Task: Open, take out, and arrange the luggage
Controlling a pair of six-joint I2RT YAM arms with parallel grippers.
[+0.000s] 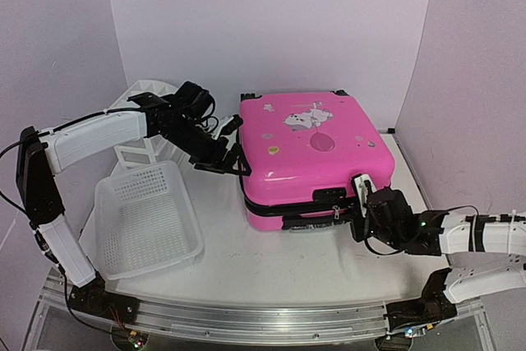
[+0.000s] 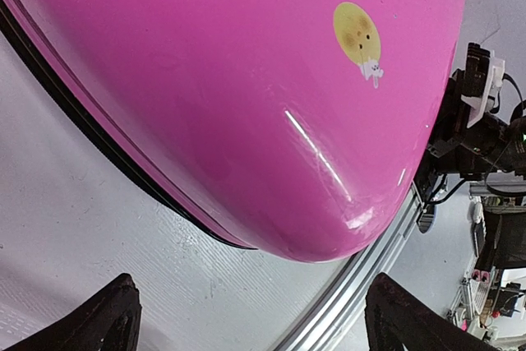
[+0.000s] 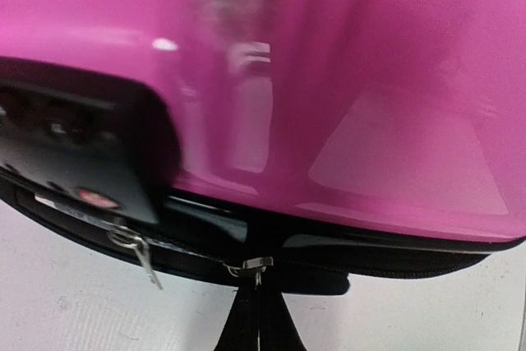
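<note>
The pink suitcase (image 1: 316, 133) lies flat on the table with its lid down and cartoon stickers on top. My left gripper (image 1: 223, 158) is open at its left front corner; in the left wrist view the pink shell (image 2: 246, 96) fills the frame, and the gripper (image 2: 255, 322) holds nothing between its wide-apart fingers. My right gripper (image 1: 359, 203) is at the front right side by the black lock (image 3: 74, 154). In the right wrist view the gripper (image 3: 257, 289) is shut on a metal zipper pull (image 3: 256, 265) on the black zipper band. A second pull (image 3: 145, 254) hangs free under the lock.
A white mesh basket (image 1: 148, 215) stands at the front left, close to the suitcase. A white plastic organizer (image 1: 140, 96) stands behind my left arm. The table's metal rail (image 1: 246, 314) runs along the near edge. Walls close in at the back and sides.
</note>
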